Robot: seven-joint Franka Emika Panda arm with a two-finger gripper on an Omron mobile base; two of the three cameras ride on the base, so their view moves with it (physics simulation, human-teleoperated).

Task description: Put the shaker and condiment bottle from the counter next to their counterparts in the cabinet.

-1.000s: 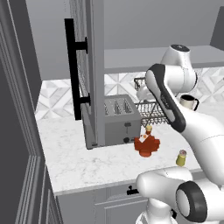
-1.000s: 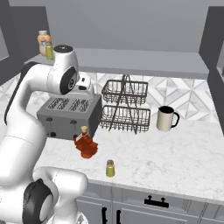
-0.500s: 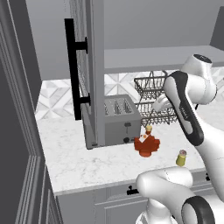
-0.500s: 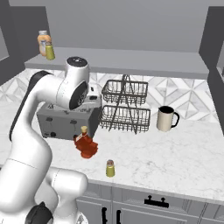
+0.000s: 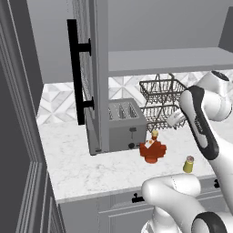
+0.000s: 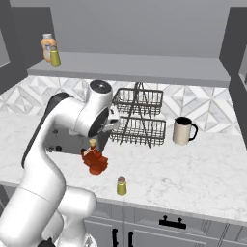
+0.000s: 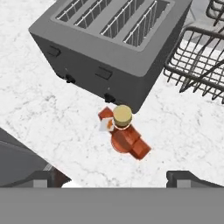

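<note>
The arm (image 5: 200,123) swung from upper centre toward the right edge of the left base view, its elbow dropping, and moved rightward toward centre in the right base view.

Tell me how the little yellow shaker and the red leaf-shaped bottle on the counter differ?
The shaker is a small plain yellow cylinder; the condiment bottle is red, flat, maple-leaf shaped and bigger. The shaker stands near the front edge of the counter; the bottle stands farther back, just in front of the toaster. Both stand upright on the marble, and both have pale caps.
</note>
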